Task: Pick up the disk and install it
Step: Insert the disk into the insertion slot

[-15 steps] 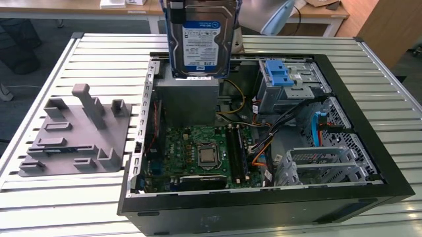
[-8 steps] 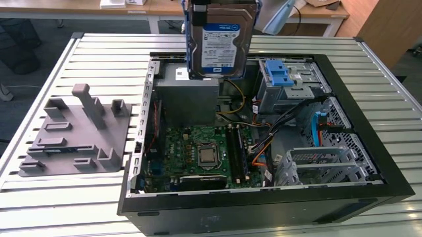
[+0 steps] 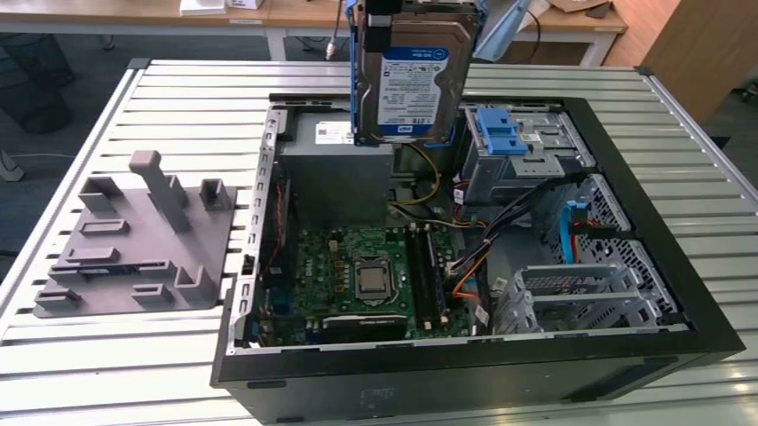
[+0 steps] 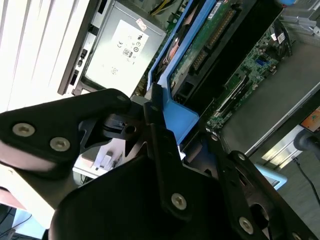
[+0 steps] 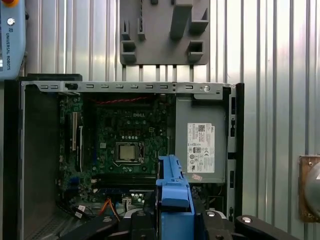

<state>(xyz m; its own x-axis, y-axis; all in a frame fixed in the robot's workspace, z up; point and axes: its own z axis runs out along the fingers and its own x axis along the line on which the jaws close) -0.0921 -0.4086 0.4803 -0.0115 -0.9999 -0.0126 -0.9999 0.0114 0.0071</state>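
Hard drive (image 3: 417,75) lifted, jaws clenched on its blue bracket (image 5: 174,192), hanging above open computer case (image 3: 663,293) (pickup done); install pending.

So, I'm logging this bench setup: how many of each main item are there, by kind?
Disk, held in the tool above the case: 1
Open computer case: 1
Power-supply box inside the case: 1
Grey fixture plate on the table: 1
Total: 4

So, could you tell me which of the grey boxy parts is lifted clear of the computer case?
The disk, with its blue bracket, held in the hand; the power-supply box sits inside the case.
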